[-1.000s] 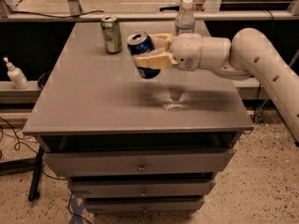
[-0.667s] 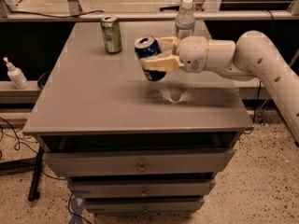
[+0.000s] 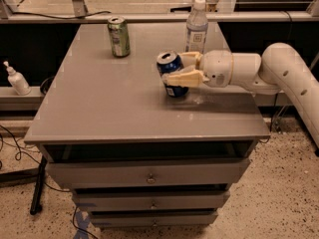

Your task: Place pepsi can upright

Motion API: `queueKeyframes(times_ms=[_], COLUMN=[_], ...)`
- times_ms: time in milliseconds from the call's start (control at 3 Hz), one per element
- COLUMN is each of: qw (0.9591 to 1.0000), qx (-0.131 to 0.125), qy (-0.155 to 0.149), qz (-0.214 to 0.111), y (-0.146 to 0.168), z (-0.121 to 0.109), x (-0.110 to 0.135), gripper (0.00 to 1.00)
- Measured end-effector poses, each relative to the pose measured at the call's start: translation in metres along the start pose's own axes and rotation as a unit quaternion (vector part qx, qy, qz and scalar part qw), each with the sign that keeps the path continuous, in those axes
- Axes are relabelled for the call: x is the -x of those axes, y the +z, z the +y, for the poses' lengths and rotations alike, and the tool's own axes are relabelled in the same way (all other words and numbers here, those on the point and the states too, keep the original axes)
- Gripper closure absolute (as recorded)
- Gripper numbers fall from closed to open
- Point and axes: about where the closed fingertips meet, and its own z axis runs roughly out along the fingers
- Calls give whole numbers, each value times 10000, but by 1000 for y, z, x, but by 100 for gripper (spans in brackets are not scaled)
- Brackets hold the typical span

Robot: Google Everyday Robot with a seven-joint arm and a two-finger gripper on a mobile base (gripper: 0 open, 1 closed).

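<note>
The pepsi can (image 3: pixel 170 67) is dark blue with a silver top and is held tilted, its top leaning left, near the middle right of the grey table top (image 3: pixel 99 108). Its base is at or just above the surface; I cannot tell if it touches. My gripper (image 3: pixel 180 69) comes in from the right on a white arm and is shut on the can, one beige finger (image 3: pixel 185 78) across its front and the other behind it.
A green can (image 3: pixel 118 36) stands upright at the back left of the table. A clear plastic bottle (image 3: pixel 196 30) stands at the back, just behind my gripper. A white pump bottle (image 3: pixel 15 78) sits on a ledge left of the table. Drawers lie below the top.
My gripper has moved right and down with the can, from well above the table to its surface. The can is still tilted.
</note>
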Motion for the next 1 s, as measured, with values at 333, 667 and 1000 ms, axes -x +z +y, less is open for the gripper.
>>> queueKeyframes(times_ms=[333, 667, 1000], qw=[9998, 9997, 9997], qx=[-29, -51, -51], qy=[182, 222, 222], qz=[7, 18, 18], y=[-7, -9, -9], z=[2, 3, 3], x=[-11, -13, -12], gripper=[83, 59, 36])
